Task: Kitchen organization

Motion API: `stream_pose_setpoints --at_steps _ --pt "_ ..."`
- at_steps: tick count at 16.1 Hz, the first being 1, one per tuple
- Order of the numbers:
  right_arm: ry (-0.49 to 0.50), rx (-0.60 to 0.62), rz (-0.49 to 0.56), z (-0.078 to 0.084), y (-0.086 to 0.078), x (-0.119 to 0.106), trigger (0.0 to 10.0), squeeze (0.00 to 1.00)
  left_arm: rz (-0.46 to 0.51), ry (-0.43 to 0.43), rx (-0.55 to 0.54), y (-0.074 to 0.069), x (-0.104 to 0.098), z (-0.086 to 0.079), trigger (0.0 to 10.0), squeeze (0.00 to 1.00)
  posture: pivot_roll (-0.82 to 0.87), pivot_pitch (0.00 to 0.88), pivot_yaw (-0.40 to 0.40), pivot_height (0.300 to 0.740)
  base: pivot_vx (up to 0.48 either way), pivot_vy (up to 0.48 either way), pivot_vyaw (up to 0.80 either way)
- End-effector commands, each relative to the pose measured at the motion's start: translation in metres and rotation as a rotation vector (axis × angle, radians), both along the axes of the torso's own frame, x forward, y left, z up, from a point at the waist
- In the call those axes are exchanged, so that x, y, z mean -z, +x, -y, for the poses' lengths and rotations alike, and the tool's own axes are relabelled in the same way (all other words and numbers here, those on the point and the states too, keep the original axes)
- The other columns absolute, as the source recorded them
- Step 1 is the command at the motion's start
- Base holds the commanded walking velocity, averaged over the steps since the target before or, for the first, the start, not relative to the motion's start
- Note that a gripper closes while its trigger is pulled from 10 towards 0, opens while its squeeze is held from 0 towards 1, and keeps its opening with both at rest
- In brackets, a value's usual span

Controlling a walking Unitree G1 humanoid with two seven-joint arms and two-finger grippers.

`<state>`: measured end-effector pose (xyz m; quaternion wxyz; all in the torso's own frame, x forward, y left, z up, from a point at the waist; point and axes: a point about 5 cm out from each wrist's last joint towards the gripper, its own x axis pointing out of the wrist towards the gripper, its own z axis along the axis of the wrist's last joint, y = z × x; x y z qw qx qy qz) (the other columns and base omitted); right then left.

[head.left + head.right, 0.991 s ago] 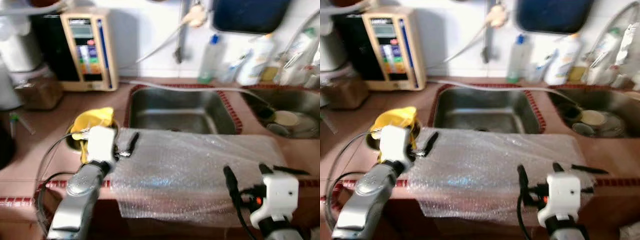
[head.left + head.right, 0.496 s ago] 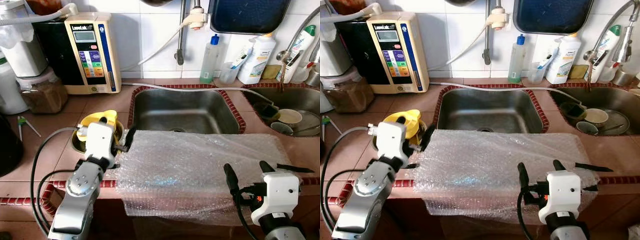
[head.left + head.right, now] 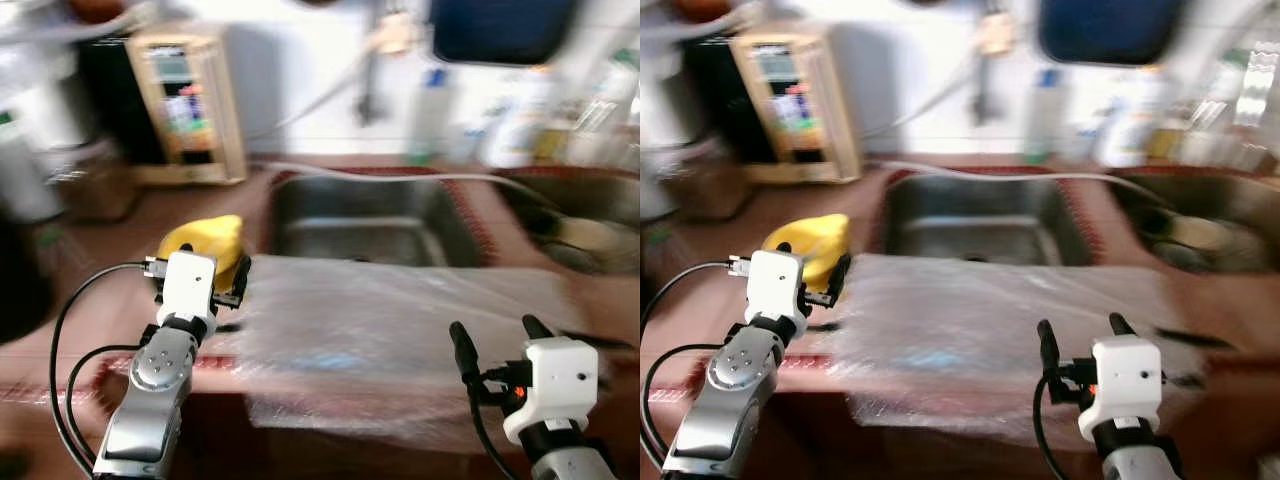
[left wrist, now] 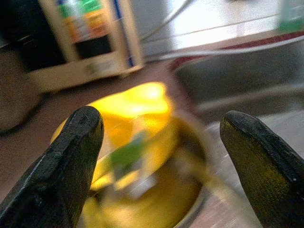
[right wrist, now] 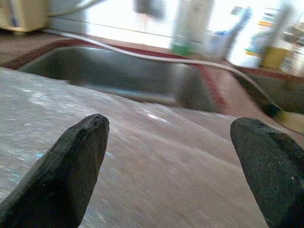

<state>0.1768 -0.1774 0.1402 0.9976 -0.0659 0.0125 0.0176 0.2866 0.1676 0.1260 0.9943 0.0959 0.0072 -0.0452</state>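
Blurred frames. Brown tiled counter [image 3: 110, 225] with steel sink [image 3: 365, 225] set in it. Bubble wrap sheet [image 3: 400, 330] lies across counter's front edge before the sink, draping over it. Beige appliance [image 3: 195, 105] stands at back left. Yellow object [image 4: 135, 111] sits in metal bowl [image 4: 197, 190], left of the wrap. Left gripper [image 4: 164, 156] over it, fingers spread. Right gripper [image 5: 173, 166] over the wrap, fingers spread.
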Motion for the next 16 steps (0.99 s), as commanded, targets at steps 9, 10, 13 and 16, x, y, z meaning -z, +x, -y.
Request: stream_pose_setpoints --at_steps 9,10,13,16 --pt "0.024 -0.001 0.005 -0.003 0.001 0.002 10.0 0.00 0.003 -0.159 0.079 0.005 -0.008 0.013 10.0 0.00 -0.03 0.000 0.040 0.740 0.000 0.000 0.30" --pt "0.023 -0.001 0.006 -0.003 0.002 0.002 10.0 0.00 -0.001 -0.189 0.116 0.005 -0.010 0.018 10.0 0.00 -0.03 0.000 0.041 0.740 0.000 0.000 0.00" --pt "0.023 0.004 0.006 -0.001 0.002 0.003 10.0 0.00 -0.077 -0.253 0.180 -0.002 0.001 0.019 10.0 0.00 -0.02 0.000 0.042 0.740 0.000 0.000 0.00" --pt "0.024 -0.001 0.008 -0.001 0.004 0.004 10.0 0.00 -0.095 -0.248 0.118 0.000 0.008 0.010 10.0 0.00 -0.02 0.000 0.040 0.740 0.000 0.000 0.00"
